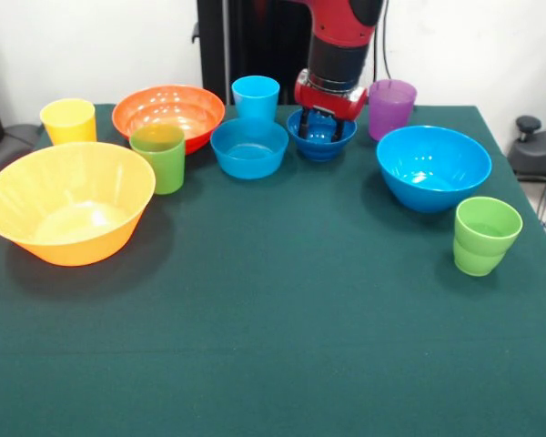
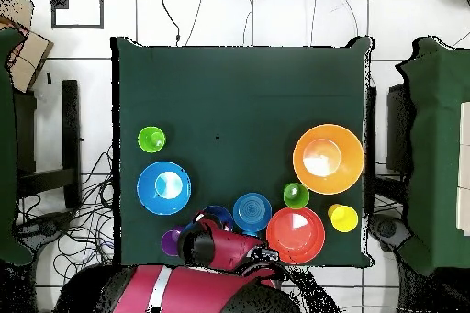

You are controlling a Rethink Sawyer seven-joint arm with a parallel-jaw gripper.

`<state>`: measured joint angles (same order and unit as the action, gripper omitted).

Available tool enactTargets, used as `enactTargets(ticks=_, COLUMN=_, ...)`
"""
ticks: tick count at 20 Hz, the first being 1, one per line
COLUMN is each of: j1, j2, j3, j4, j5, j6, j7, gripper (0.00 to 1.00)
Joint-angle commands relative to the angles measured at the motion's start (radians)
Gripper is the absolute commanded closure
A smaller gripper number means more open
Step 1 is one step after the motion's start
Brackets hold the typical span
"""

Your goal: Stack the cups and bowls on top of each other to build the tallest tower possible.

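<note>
My gripper (image 1: 323, 126) is open, with its fingers lowered into the small dark blue bowl (image 1: 321, 144) at the table's far side. The arm half hides that bowl in the overhead view (image 2: 218, 214). Beside it stand the medium light blue bowl (image 1: 249, 147), the light blue cup (image 1: 256, 96) and the purple cup (image 1: 391, 107). The orange-red bowl (image 1: 168, 114), yellow cup (image 1: 69, 120), a green cup (image 1: 158, 155) and the big yellow-orange bowl (image 1: 68, 202) are on the left. The big light blue bowl (image 1: 433, 167) and a second green cup (image 1: 485, 235) are on the right. Nothing is stacked.
The table has a dark green cloth (image 1: 273, 346). The robot's pedestal (image 1: 255, 36) stands behind the far edge. In the overhead view the red arm (image 2: 220, 247) covers the table's bottom edge.
</note>
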<state>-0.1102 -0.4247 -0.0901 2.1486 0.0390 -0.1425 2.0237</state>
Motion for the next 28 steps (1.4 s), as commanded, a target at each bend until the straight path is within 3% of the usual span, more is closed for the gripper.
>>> enactTargets(ticks=1, j1=0.007, j2=0.039, j3=0.092, j4=-0.081, j5=-0.036, j6=-0.066, j7=0.128, gripper=0.0)
enactTargets(ticks=28, j1=-0.062, j2=0.078, j3=0.129, j4=-0.198, j5=-0.117, j6=-0.001, j7=0.064, gripper=0.0)
